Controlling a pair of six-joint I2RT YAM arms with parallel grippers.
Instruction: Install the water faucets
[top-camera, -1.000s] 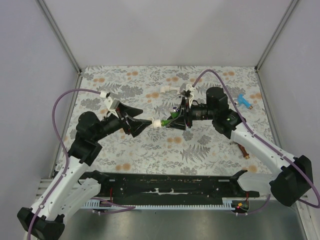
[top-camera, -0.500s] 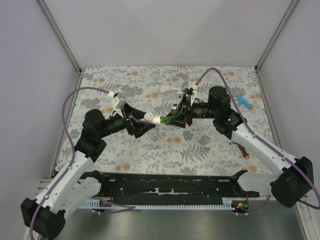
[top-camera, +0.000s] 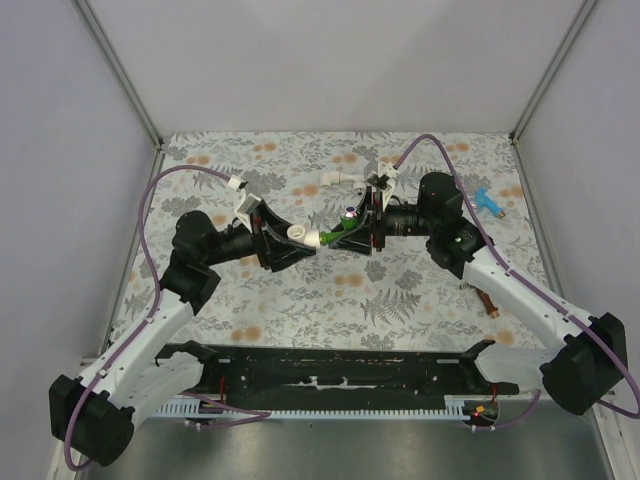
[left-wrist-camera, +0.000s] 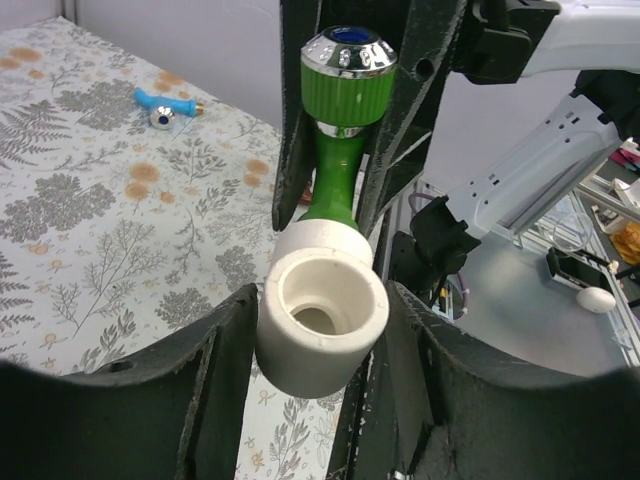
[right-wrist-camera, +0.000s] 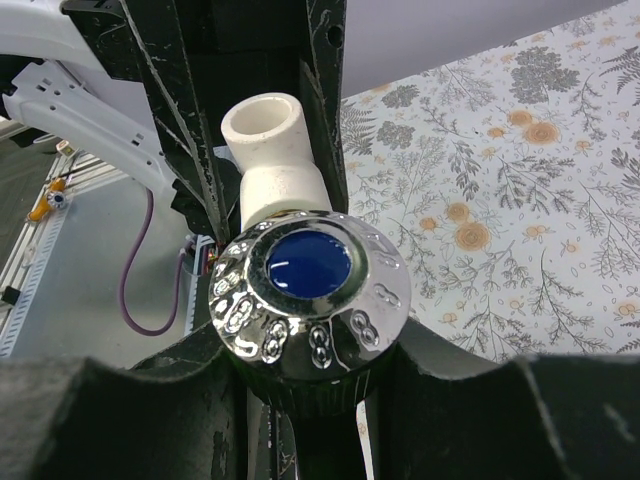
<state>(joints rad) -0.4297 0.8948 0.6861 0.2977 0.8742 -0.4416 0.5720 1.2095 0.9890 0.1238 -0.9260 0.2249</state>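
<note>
A bright green water faucet (top-camera: 338, 233) with a chrome, blue-centred cap (right-wrist-camera: 310, 272) hangs above the middle of the table, with my right gripper (top-camera: 352, 228) shut on its handle end (right-wrist-camera: 312, 345). A white elbow fitting (top-camera: 303, 236) sits on the faucet's stem (left-wrist-camera: 335, 165). My left gripper (top-camera: 290, 245) is part open around that elbow (left-wrist-camera: 320, 320), a finger (left-wrist-camera: 225, 350) on each side. The elbow's open mouth faces the left wrist camera. A blue faucet (top-camera: 488, 202) lies at the right rear, and a reddish-brown one (top-camera: 487, 300) lies near the right arm.
Small white fittings (top-camera: 325, 184) lie on the floral mat behind the grippers. The blue faucet (left-wrist-camera: 165, 105) also shows in the left wrist view. Grey walls close in the left, back and right sides. A black rail (top-camera: 330, 375) runs along the near edge.
My left gripper has shifted slightly right and toward the near edge, and its jaws have narrowed around the white elbow. The right gripper has kept hold of the green faucet, nearly still.
</note>
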